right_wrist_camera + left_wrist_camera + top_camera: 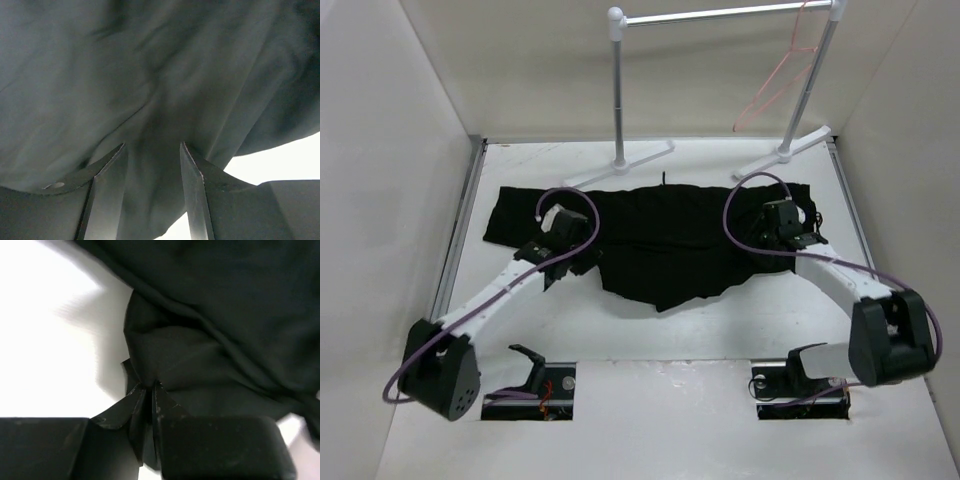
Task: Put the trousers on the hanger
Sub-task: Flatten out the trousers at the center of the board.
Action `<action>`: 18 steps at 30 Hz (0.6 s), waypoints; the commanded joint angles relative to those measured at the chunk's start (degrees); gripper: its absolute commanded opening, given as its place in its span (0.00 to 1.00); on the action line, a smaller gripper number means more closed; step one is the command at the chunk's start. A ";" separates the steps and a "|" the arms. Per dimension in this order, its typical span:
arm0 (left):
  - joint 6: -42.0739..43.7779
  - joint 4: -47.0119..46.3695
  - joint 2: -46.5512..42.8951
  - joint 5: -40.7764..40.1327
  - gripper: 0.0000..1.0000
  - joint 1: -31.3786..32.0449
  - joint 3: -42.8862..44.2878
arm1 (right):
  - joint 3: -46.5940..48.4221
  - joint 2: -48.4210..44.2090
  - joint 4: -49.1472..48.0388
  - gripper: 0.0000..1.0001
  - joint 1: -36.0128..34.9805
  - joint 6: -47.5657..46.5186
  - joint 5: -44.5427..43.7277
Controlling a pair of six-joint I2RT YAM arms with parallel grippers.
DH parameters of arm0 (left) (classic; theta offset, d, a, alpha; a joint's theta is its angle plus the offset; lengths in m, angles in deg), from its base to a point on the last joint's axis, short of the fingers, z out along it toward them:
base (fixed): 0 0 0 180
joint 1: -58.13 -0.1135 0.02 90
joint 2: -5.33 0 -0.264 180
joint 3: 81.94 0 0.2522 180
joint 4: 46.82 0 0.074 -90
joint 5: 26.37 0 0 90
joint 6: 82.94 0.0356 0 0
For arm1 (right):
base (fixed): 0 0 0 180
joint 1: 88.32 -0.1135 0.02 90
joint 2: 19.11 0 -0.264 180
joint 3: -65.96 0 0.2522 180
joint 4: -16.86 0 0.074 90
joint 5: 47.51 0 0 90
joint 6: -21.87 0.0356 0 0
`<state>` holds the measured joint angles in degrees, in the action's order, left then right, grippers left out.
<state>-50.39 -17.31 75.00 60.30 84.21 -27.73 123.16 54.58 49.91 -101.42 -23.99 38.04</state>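
You're at the grasping step: left gripper point(151, 386) pinched tight on a fold of the trousers point(660, 245), right gripper point(152, 147) gaping around cloth. Close it, then lift both toward the hanger point(775, 85) beyond the trousers.

Robot lab booth (plain white walls point(380, 150))

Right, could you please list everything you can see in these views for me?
table: one, white, beneath everything.
rack: one, white posts with a silver crossbar, standing at the table's far edge.
hanger: one, pink-red wire, hanging from the rack's crossbar at the far right.
trousers: one pair, black, spread across the middle of the table.
cables: two, purple, looping above the trousers.
arms: two, white and black, bases at the near edge, reaching onto the trousers.
left fingers: black, shut on a fold of the trousers.
right fingers: black, open over the trousers.
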 commanded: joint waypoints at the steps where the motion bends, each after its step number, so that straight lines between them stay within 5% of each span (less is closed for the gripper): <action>1: -0.12 13.99 -9.10 -5.53 0.05 2.60 13.39 | 2.95 5.91 -4.34 0.51 2.07 2.26 -1.79; 7: 2.16 41.07 -0.45 -22.82 0.09 20.59 45.46 | 5.87 15.07 -7.59 0.48 4.45 4.99 -0.22; 10: 3.31 49.72 11.25 -29.00 0.21 30.19 57.35 | 5.78 15.87 -8.74 0.48 4.62 6.04 0.14; 14: 6.90 42.04 21.90 -23.58 0.50 34.25 61.16 | 5.60 15.78 -8.92 0.48 4.89 5.87 0.05; 18: 7.97 29.27 18.33 -16.97 0.55 30.83 51.34 | 5.25 14.73 -8.74 0.48 4.89 5.43 0.23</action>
<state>-44.32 14.25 97.71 40.91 117.43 28.31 127.03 70.53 43.49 -96.92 -19.00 38.37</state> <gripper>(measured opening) 0.547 0.482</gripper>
